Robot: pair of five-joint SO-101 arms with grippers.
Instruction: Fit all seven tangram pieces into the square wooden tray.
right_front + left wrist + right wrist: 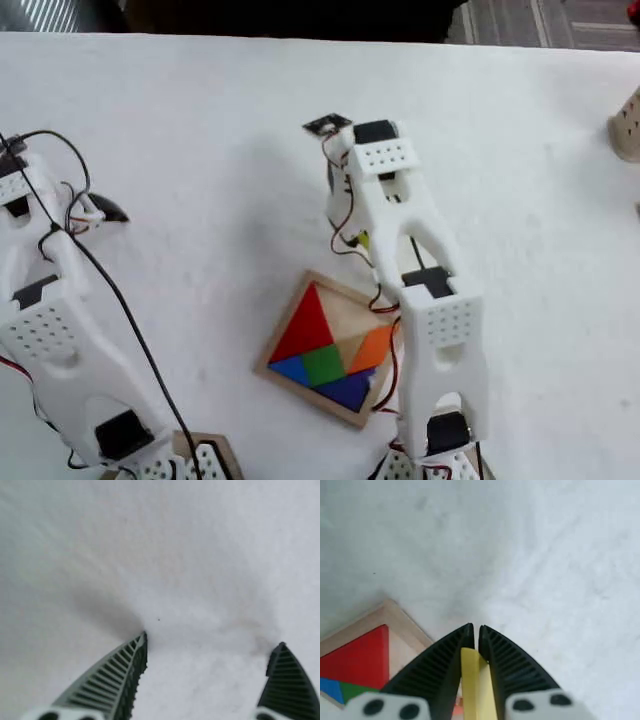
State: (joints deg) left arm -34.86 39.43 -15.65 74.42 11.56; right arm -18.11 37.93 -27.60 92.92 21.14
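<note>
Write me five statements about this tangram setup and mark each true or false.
1. The right gripper is shut on a yellow piece. True.
2. The left gripper holds a blue piece. False: it is open, with nothing in it, over the bare table.
3. A red triangle lies in the tray. True.
4. The tray is fully filled. False: bare wood shows beside the red triangle.
5. The green piece lies on the table outside the tray. False: it sits inside the tray.
</note>
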